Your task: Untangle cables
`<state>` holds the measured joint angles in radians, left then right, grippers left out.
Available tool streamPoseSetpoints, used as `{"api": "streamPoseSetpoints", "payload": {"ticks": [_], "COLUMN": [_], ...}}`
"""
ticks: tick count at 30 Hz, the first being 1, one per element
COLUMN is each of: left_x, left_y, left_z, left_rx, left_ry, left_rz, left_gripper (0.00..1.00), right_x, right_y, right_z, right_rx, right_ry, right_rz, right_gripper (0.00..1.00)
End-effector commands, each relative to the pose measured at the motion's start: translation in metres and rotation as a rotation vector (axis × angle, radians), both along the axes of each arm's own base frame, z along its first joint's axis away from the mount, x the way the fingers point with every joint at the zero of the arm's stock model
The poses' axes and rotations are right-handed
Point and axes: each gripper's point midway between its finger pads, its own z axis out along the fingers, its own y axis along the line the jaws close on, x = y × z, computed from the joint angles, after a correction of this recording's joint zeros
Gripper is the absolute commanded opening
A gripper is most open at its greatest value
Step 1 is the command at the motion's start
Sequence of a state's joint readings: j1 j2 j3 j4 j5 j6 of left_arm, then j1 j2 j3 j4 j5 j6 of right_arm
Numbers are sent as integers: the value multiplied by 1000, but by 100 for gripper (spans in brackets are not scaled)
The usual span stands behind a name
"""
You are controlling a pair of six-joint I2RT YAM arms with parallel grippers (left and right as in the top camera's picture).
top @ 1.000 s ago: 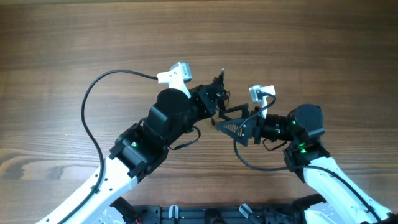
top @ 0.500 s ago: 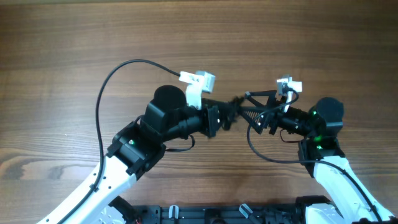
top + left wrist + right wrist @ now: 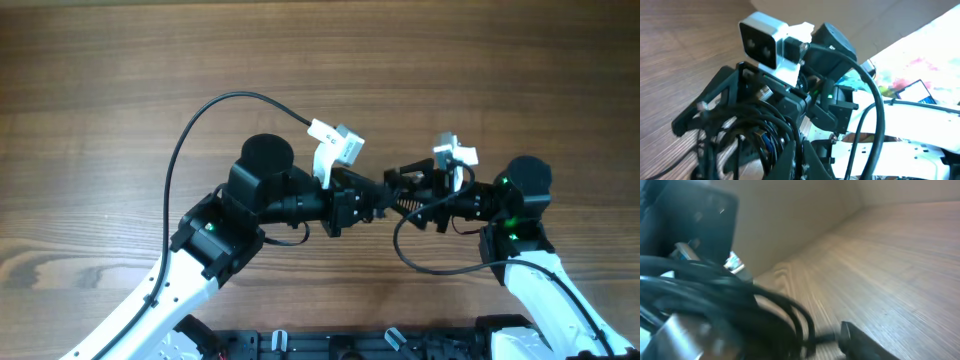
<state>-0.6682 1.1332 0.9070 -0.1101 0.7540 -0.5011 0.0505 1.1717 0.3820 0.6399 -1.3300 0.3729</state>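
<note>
The cables [image 3: 388, 190] hang as a dark knot above the table [image 3: 120, 60], between my two grippers at the middle of the overhead view. My left gripper [image 3: 374, 202] reaches in from the left and is shut on the cables [image 3: 757, 132], its fingers [image 3: 790, 162] pressed together on a strand. My right gripper [image 3: 402, 196] comes in from the right with its jaws apart around the knot. In the right wrist view the cables [image 3: 715, 305] are a blurred bundle on the left. One finger [image 3: 865, 342] stands apart on the right, with a thin cord running to it; the other finger is hidden.
A thick black arm cable [image 3: 185, 140] arcs over the table on the left. Another arm cable [image 3: 420, 268] loops below the right wrist. A black rail [image 3: 350, 345] runs along the near edge. The right arm's white camera [image 3: 771, 42] shows at the upper middle of the left wrist view.
Both grippers have swung right with the knot, and now face each other. The right gripper's jaws have narrowed around the cables. The left gripper stayed shut.
</note>
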Motion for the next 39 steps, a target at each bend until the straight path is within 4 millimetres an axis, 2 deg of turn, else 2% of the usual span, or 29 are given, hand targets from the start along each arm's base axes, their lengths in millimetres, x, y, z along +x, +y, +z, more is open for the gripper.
{"api": "streamPoseSetpoints", "payload": {"ticks": [1,3,5,6,8,9,11,12,13,16,20,23,25,29,33,36,39], "left_x": [-9,-15,-17,-17,-16,-13,-10,-7,-4,7,39,56,61,61,63,66,69], "left_y": [-2,-3,-3,-3,-3,-2,-2,-2,-1,3,19,37,44,43,41,37,27], "left_z": [7,9,9,9,9,8,7,6,5,-4,-27,-44,-51,-54,-62,-68,-62], "left_rx": [-24,-33,-36,-36,-34,-31,-24,-18,-12,27,111,160,177,185,206,212,178], "left_ry": [-22,-16,-13,-13,-15,-17,-21,-22,-23,-16,110,209,253,256,271,278,249], "left_rz": [-64,-96,-108,-107,-101,-88,-67,-50,-34,41,292,475,541,542,541,535,519], "left_gripper": [4,4,4,4,10,23,42,61,73,100,100,100,100,99,88,85,83], "right_x": [-14,-14,-14,-14,-14,-14,-12,-8,-5,11,34,42,43,42,40,38,38], "right_y": [3,3,3,3,3,3,3,2,2,-1,-9,-13,-13,-13,-12,-11,-11], "right_z": [6,8,11,11,11,11,11,10,10,9,7,6,6,6,6,6,3], "right_rx": [2,2,5,6,13,18,29,39,46,86,178,234,254,261,270,264,261], "right_ry": [-92,-112,-120,-117,-71,-36,46,112,157,338,600,730,784,811,857,854,866], "right_rz": [86,87,86,86,84,81,68,42,23,-74,-220,-272,-279,-274,-260,-249,-253], "right_gripper": [64,63,40,23,7,4,4,4,4,4,4,4,4,4,4,4,4]}}
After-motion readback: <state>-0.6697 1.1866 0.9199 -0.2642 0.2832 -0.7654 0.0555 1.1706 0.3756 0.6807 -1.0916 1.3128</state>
